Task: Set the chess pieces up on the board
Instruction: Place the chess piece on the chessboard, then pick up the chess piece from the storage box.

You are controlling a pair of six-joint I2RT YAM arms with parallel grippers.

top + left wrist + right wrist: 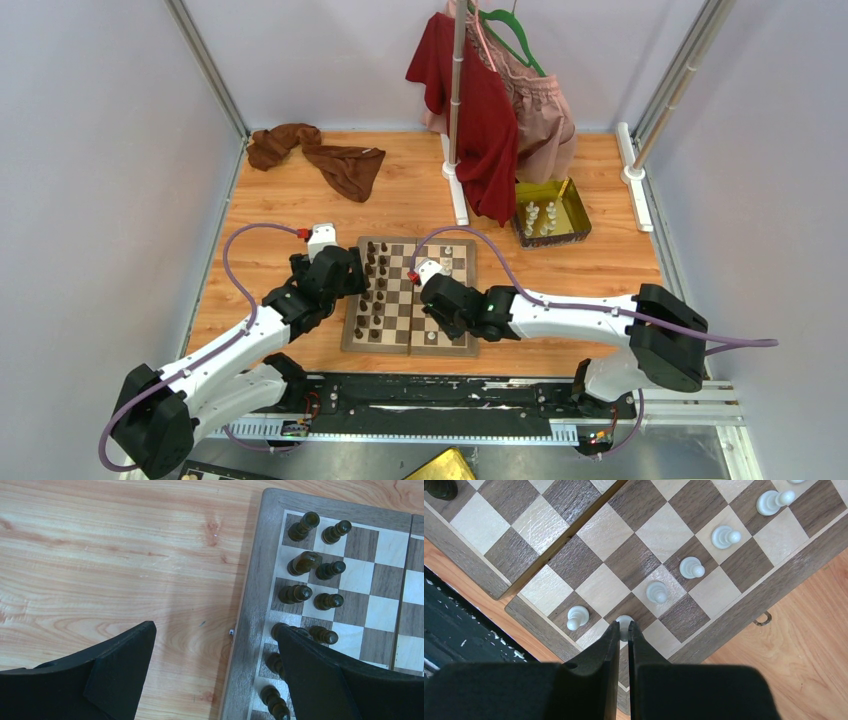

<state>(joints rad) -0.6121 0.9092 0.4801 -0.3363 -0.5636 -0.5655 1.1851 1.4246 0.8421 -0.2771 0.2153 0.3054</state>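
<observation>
Right gripper (623,630) is pinched nearly shut on a cream-white piece (624,620), of which only the round top shows between the black fingers. It sits over the board (744,607) close to its near right corner, in line with a row of white pawns (692,568); whether its foot touches the square I cannot tell. Left gripper (215,650) hangs with its jaws spread wide and nothing in them, straddling the board's left border and the bare table (100,555). As for progress, I'd call it past halfway. The dark pieces (295,593) stand upright in two files down the left side, though one finger hides a few, so I can't swear the set is whole. White has its pawn row partly filled, with the squares behind the row bare as far as the wrist view shows. More white pieces (532,215) wait in the gold tray (585,215), well apart from the board at the far right. Room is generous in the middle, where the squares around the centre seam (569,535) are open. It is tighter at the corner: the border, a small metal latch (763,618) and the black rail (459,630) all lie near. Trips to the tray pass near the rack pole (457,100) and its hanging red garment (485,130) — that, I'd judge, is the likeliest snag.
</observation>
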